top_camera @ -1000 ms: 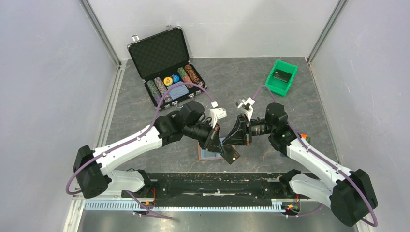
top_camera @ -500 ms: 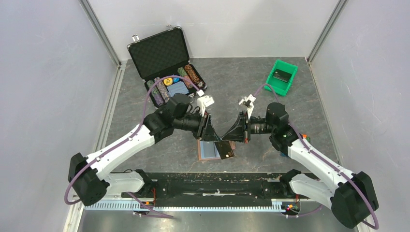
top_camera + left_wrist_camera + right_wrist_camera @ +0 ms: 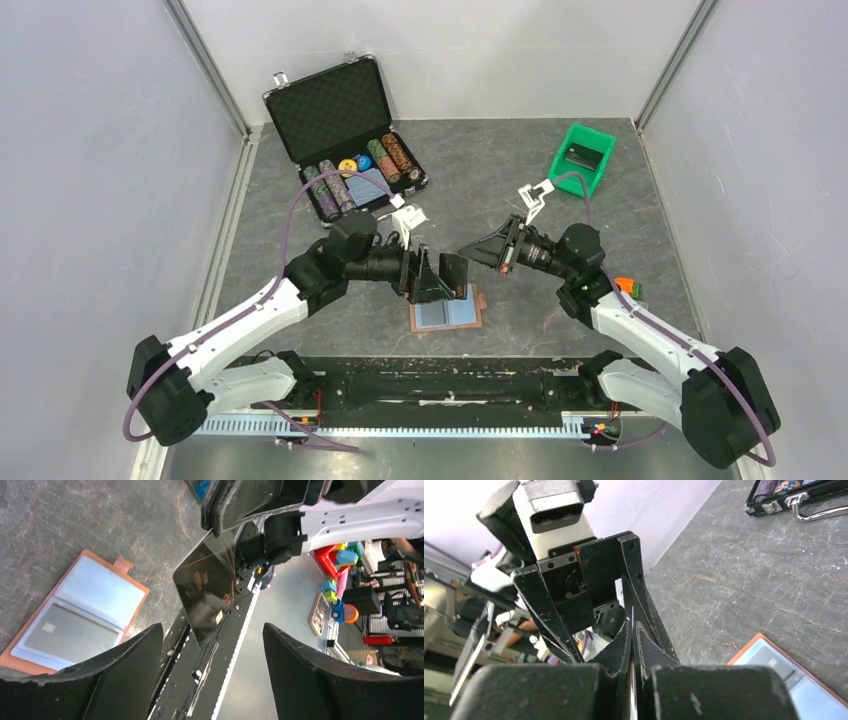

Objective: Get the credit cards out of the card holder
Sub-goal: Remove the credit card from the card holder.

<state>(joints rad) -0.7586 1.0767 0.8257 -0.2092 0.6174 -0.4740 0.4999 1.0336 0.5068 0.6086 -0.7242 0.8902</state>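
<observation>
From the top camera, the card holder [image 3: 447, 312] lies spread open and flat on the grey, stone-veined bench [image 3: 520, 190], a brown border around pale blue lining. Just above its far edge, my right pincer [image 3: 466, 254] is clamped tight on a thin dark credit card [image 3: 456, 271], which hangs clear of the holder. My left pincer [image 3: 440, 285] hovers over the holder's far-left corner, spread wide and gripping nothing. Well beyond the holder to the left stands a black hard case [image 3: 335, 105] with its foam-lined lid up and rows of striped poker chips [image 3: 350, 170] inside. Well beyond it to the right, a green plastic bin [image 3: 575, 183] holds a black block [image 3: 583, 155].

On the left wrist camera, the held card is a glossy rectangle with gold lettering, gripped by its upper corner. The holder lies left of it, with clear sleeves and a second card [image 3: 70, 632] tucked into one of them.

On the right wrist camera, the card shows edge-on as a thin pale line between my scuffed black fingers [image 3: 616, 652]. One corner of the holder sits at lower right.
</observation>
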